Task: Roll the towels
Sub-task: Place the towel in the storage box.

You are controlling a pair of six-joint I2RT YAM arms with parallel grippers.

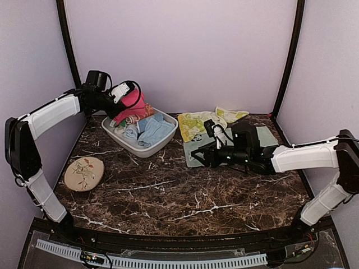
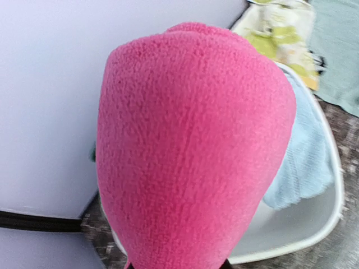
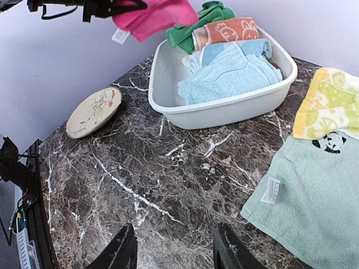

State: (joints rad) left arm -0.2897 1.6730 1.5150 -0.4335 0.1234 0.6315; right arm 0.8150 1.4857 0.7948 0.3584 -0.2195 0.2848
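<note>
Fetching step: the left gripper, clenched on the pink towel, holds it above the tub; next it likely needs laying flat, while the right gripper stands open and empty.

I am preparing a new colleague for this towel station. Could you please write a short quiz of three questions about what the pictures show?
1. What does the left end effector hold up? A) a pink towel B) a sponge C) a cup
2. True or false: the right end effector is open and holds nothing.
3. Fill in: the towel with the panda patch is ___ in colour.

Key: 1 A; 2 true; 3 mint (pale green).
</note>
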